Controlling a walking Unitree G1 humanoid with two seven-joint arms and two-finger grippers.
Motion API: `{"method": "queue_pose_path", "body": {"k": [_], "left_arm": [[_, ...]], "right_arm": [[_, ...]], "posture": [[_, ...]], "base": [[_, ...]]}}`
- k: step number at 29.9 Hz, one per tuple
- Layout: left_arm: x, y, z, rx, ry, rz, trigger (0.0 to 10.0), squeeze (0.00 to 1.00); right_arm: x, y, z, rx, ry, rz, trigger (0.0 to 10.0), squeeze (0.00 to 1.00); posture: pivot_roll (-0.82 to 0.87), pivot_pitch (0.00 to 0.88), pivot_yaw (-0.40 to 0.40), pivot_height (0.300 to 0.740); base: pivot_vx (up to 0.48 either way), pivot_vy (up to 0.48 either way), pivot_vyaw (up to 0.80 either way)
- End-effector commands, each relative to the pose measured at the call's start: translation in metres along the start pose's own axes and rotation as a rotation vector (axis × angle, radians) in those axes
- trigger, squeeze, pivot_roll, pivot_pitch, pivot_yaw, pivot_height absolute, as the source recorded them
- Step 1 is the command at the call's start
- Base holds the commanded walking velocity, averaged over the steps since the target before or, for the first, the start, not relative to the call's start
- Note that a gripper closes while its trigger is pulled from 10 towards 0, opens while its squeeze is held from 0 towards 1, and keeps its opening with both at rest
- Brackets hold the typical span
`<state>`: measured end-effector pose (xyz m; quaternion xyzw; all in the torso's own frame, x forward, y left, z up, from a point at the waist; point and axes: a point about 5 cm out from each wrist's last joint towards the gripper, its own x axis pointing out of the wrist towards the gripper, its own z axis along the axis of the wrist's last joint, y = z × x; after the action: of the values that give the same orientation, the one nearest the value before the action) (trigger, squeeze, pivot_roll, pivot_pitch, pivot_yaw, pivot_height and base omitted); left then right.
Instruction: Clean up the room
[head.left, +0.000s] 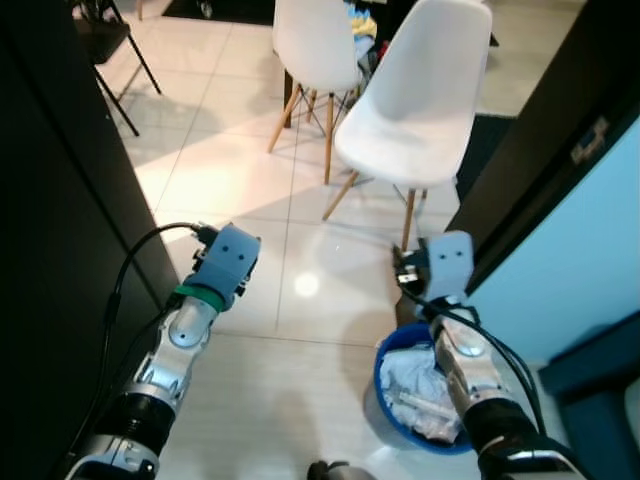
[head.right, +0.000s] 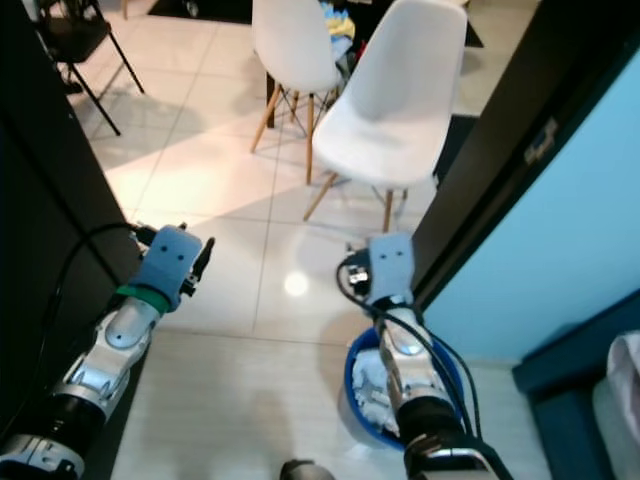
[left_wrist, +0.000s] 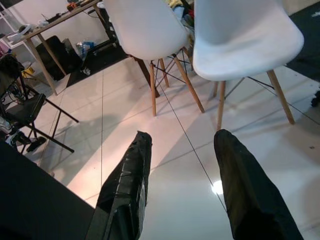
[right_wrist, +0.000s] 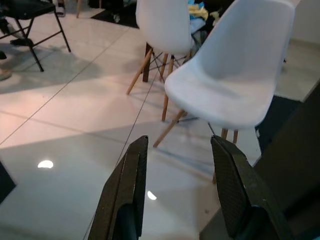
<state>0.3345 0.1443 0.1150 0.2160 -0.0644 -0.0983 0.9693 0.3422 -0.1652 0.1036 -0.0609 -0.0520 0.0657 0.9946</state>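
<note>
left eye view: a round blue plastic bin (head.left: 385, 385) of crumpled white paper (head.left: 410, 380) is seen on glossy tiles beneath the right arm. left gripper (left_wrist: 182, 192) and right gripper (right_wrist: 180, 187) are held apart, empty. the bin could be tipped by that arm, or the smooth white chair (head.left: 410, 110) struck.

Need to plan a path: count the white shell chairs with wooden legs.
2: the nearer white shell chair with wooden legs stands ahead, right of centre; the second just behind it, leftward. Others may be hidden.
</note>
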Motion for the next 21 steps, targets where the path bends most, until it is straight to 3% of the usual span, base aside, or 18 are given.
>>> {"method": "queue_pose_path", "body": {"k": [1, 12, 21], "left_arm": [[-0.0052, 0.0012, -0.0100, 0.006, 0.042, -0.002, 10.0, 0.00], [-0.0048, 0.0004, -0.0103, 0.001, 0.049, -0.002, 10.0, 0.00], [-0.0044, -0.0040, -0.0086, -0.027, 0.046, -0.013, 10.0, 0.00]], "right_arm": [[-0.0022, 0.0087, -0.0057, 0.010, 0.024, 0.019, 10.0, 0.00], [-0.0014, 0.0081, -0.0050, 0.005, 0.023, 0.015, 10.0, 0.00], [-0.0008, 0.0089, -0.0042, 0.001, 0.021, 0.022, 10.0, 0.00]], "posture": [[-0.07, 0.066, 0.033, 0.740], [-0.08, 0.061, 0.034, 0.740], [-0.08, 0.058, 0.034, 0.740]], "base": [[0.465, 0.000, 0.00], [0.445, 0.000, 0.00], [0.000, 0.000, 0.00]]}}
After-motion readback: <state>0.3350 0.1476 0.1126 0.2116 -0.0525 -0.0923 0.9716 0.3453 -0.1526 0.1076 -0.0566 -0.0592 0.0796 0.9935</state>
